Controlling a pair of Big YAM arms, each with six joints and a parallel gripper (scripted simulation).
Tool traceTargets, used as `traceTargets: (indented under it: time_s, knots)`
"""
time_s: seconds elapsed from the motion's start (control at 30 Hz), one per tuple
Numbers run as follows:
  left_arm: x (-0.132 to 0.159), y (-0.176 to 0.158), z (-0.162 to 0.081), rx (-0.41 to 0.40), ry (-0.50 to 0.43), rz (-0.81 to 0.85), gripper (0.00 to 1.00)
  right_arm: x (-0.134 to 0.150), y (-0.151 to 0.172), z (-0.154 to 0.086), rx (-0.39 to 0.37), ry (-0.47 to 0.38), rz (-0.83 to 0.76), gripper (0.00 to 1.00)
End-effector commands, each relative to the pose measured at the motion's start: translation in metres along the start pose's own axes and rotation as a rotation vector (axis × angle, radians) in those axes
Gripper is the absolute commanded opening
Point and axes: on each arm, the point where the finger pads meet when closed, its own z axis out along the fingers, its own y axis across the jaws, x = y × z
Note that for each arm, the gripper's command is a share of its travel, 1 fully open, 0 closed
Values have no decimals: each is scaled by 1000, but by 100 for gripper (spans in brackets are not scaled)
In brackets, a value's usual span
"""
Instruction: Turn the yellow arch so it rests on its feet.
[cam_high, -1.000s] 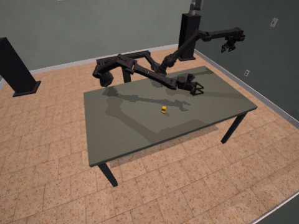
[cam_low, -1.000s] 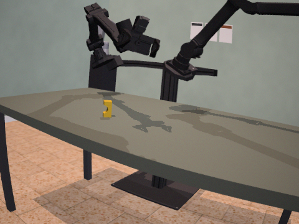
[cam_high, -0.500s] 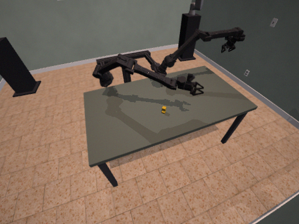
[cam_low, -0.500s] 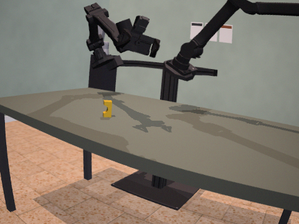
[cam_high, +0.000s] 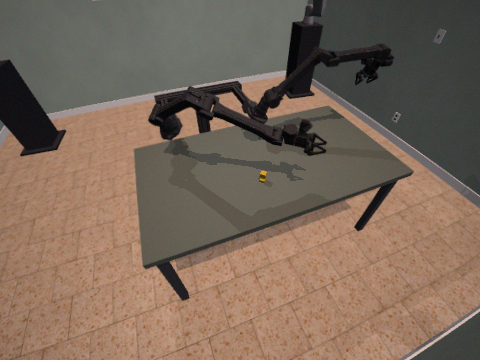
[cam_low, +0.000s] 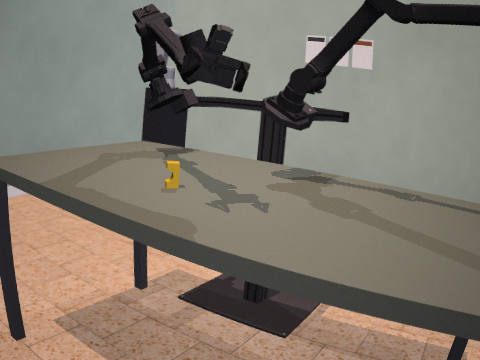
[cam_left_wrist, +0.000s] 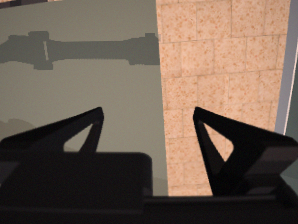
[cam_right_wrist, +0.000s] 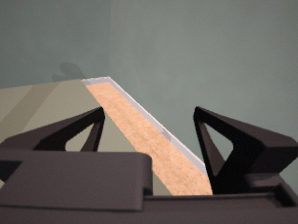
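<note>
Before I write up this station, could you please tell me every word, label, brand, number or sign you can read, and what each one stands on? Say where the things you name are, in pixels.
No text can be read anywhere in these views.
Wall sheets (cam_low: 315, 53) (cam_low: 362, 56): dark and orange-brown header bands show, but any print is too small and blurred to read.
Yellow arch (cam_high: 265, 175) (cam_low: 175, 176): no lettering visible.
Arms and table (cam_high: 200, 220) (cam_low: 300, 240): no legible brand or number.

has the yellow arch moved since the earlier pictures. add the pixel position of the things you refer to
No. The yellow arch (cam_high: 263, 176) (cam_low: 174, 175) stands on end at the same spot on the table (cam_high: 200, 210) (cam_low: 300, 235), judged against the table's near edge in the top and exterior views.
</note>
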Motion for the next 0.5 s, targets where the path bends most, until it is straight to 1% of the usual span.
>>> traceTargets:
  time_s: [0.0,0.2,0.27,0.47]
  knots:
    - [-5,-7,-18,40,0,-10,100,-6,-71,0,69,-1,34,100]
    - [-5,-7,-18,40,0,-10,100,5,-139,-7,129,21,67,100]
    - [-5,-7,-18,40,0,-10,100,5,-139,-7,129,21,67,100]
    - [-5,-7,-18,40,0,-10,100,22,-230,-27,212,50,110,100]
